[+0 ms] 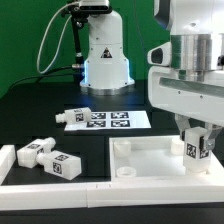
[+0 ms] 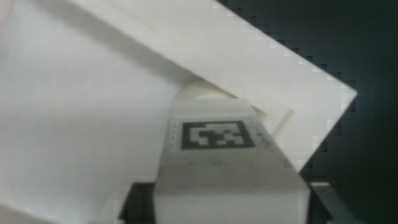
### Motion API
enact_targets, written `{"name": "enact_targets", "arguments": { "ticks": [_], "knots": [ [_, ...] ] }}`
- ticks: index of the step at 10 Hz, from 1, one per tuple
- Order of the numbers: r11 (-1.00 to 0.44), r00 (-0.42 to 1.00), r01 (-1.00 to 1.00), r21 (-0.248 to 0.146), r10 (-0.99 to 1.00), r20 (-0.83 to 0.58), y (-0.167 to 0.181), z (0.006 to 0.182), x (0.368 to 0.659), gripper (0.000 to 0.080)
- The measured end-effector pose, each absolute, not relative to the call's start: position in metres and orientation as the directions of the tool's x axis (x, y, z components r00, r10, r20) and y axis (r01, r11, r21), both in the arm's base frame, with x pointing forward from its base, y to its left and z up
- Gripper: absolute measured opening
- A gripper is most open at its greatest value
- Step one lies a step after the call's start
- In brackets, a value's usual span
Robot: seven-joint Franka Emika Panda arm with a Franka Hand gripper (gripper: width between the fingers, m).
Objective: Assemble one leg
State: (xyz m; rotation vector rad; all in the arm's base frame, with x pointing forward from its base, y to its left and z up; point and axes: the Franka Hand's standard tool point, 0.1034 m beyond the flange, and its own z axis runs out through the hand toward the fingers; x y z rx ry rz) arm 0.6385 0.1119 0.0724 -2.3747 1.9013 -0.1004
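One leg in hand: the leg (image 1: 195, 147), a small white tagged block, sits between the fingers (image 1: 184, 146) of the gripper (image 1: 196, 150), upright over the near right corner of the tray-like panel (image 1: 150, 165) in the exterior view.
Grip state: fingers narrow, clamped on the leg's two sides; in the wrist view the leg (image 2: 217, 150) runs out from between them, tag face showing.
Reason for hold: judged, the block is held end-down so its lower end can meet the panel corner squarely.
Contact with panel: cannot tell whether the leg touches it or hangs just above.
Arm pose: wrist vertical, gripper pointing straight down, low over the panel.
Spare legs: three lie loose, two (image 1: 48, 157) at the exterior view's left, one (image 1: 69, 118) beside the marker board (image 1: 112, 121).
Reason for spares' place: judged, parked well apart from the work corner.
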Motion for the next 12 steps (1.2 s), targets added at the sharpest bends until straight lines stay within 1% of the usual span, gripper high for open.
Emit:
{"name": "enact_targets", "arguments": {
  "ticks": [1,2,3,4,5,6,7,8,10,12],
  "knots": [
    [-0.004,0.015,-0.991,-0.131,-0.996,-0.086,0.1108,0.0717,0.6381,0.0287],
    [0.049,-0.036,-0.991,-0.126,-0.994,-0.103,0.1100,0.0714,0.6381,0.0287],
    [0.039,-0.026,-0.991,-0.127,-0.995,-0.099,0.1108,0.0715,0.6381,0.0287],
    [0.020,-0.008,-0.991,-0.129,-0.995,-0.097,0.1103,0.0713,0.6381,0.0361],
    [-0.073,0.084,-0.988,-0.132,-0.994,-0.074,0.1104,0.0709,0.6375,0.0544],
    [-0.248,0.254,-0.959,-0.135,-0.967,-0.035,0.1128,0.0706,0.6367,0.0544],
    [-0.453,0.458,-0.881,-0.138,-0.889,-0.002,0.1159,0.0702,0.6363,0.0620],
    [-0.577,0.582,-0.804,-0.140,-0.813,0.010,0.1148,0.0699,0.6361,0.0643],
    [-0.624,0.628,-0.770,-0.137,-0.778,0.017,0.1152,0.0696,0.6350,0.0649],
    [-0.736,0.737,-0.665,-0.123,-0.674,0.045,0.1121,0.0696,0.6354,0.0649]
  ]
}}
